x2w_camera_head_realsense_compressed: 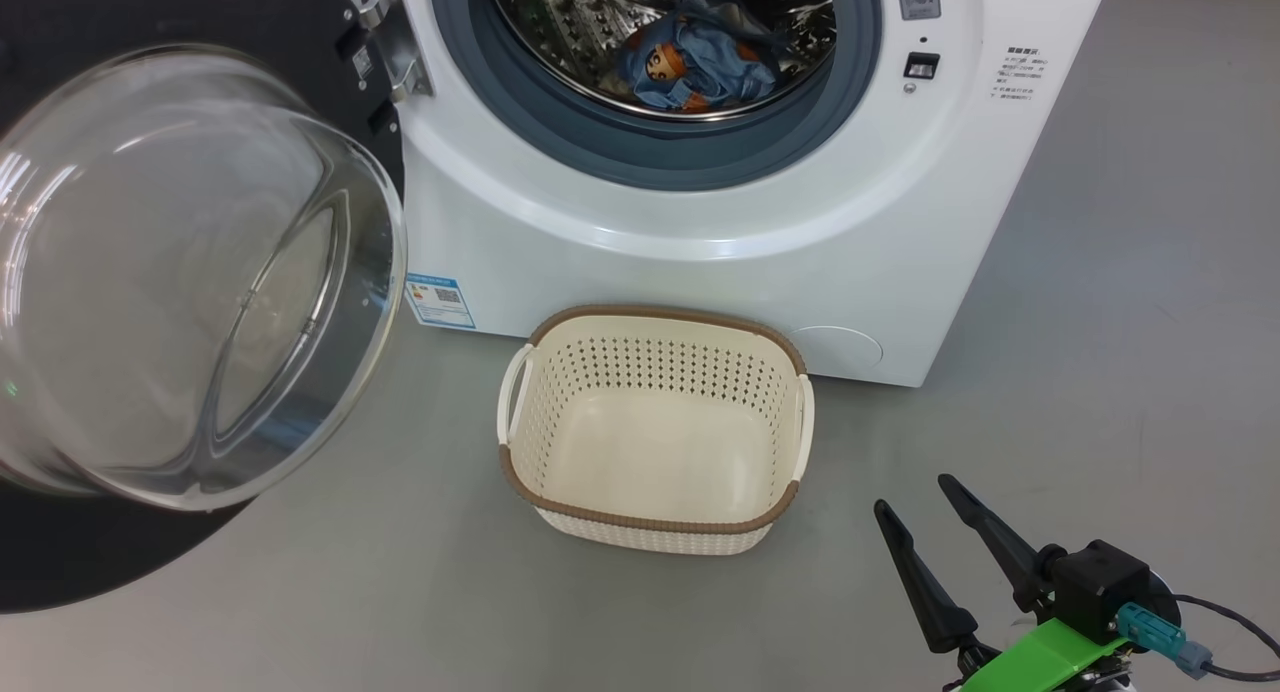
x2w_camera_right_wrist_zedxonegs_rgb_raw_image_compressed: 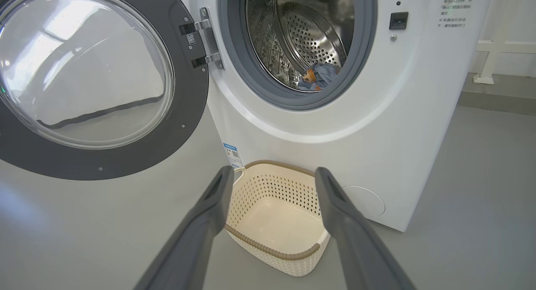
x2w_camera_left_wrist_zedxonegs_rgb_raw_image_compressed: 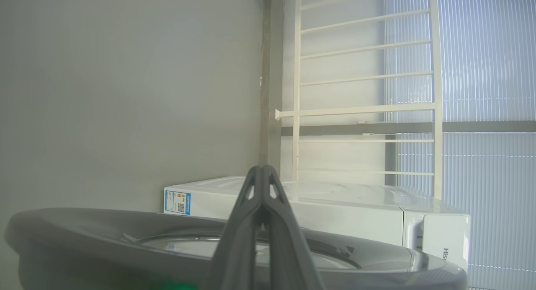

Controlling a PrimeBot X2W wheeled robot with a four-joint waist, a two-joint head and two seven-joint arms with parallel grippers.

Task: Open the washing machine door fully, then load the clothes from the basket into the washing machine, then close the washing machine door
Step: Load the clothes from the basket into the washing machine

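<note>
Grey floor (x2w_camera_head_realsense_compressed: 1100,322) carries everything. The white washing machine (x2w_camera_head_realsense_compressed: 700,262) stands at the far side. The basket (x2w_camera_head_realsense_compressed: 660,317) sits on the floor just before the machine's bottom edge, with nothing in it. The door (x2w_camera_head_realsense_compressed: 100,552) hangs wide open on its hinge (x2w_camera_head_realsense_compressed: 385,42) at the left of the opening, glass bowl bulging outward. A blue printed piece of the clothes (x2w_camera_head_realsense_compressed: 700,62) lies in the steel drum (x2w_camera_head_realsense_compressed: 560,22); I cannot make out a cream one. Loading looks done, so closing the door is likely the step in hand.

The right gripper (x2w_camera_head_realsense_compressed: 912,494) hovers over the floor to the right of the basket, fingers spread wide and holding nothing. The left gripper (x2w_camera_left_wrist_zedxonegs_rgb_raw_image_compressed: 261,172) has its fingers pressed together on nothing, close over the door's dark rim; whether it touches is unclear.

The door is stiff and probably fairly heavy, its rim glossy and slick, its glass breakable. Pushing flat on the black rim at the edge farthest from the hinge should serve better than pinching it or pressing the bowl.
</note>
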